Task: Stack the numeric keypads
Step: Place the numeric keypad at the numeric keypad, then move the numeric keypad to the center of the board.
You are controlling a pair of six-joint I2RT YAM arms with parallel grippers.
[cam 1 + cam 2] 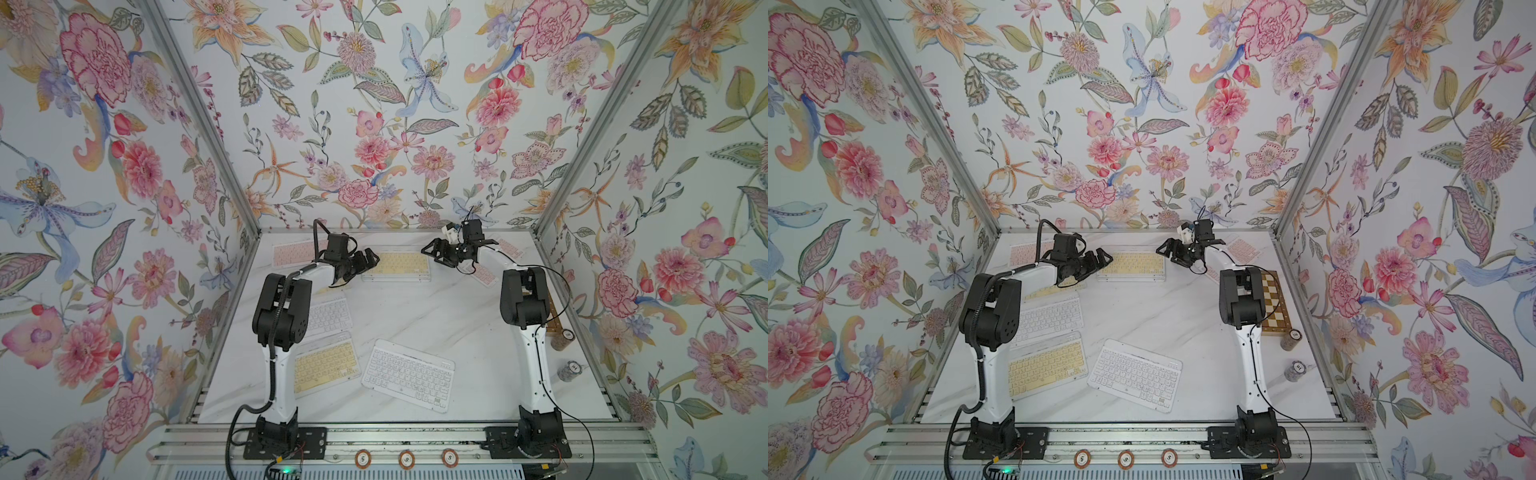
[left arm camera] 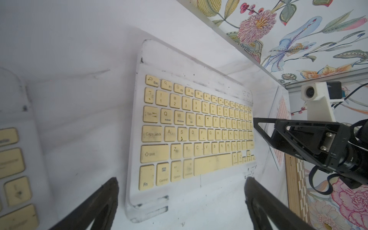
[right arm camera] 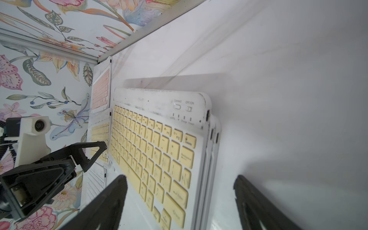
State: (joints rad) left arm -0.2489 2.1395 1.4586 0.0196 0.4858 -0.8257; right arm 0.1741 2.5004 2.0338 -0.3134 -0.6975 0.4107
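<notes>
Marble tabletop (image 1: pixel 436 316), floral booth. Yellow-topped stack (image 1: pixel 397 264), abt three keypads, sits back centre. Left gripper (image 1: pixel 370 259) & right gripper (image 1: pixel 432 254) flank it, jaws spread, empty. Unstacked: pink keypad (image 1: pixel 293 252) at back, white keypad (image 1: pixel 407 374) at front, others by left arm; prob. under half done

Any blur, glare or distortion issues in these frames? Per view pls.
Both top views: even, soft light, faint shadows; white table nearly washed out, strong wide-angle perspective. Left wrist view: left gripper out of focus, yellow keypad sharp near, hazy at its far end. Right wrist view: right gripper blurred, keypad legends readable, soft grey shadow beyond the stack.
</notes>
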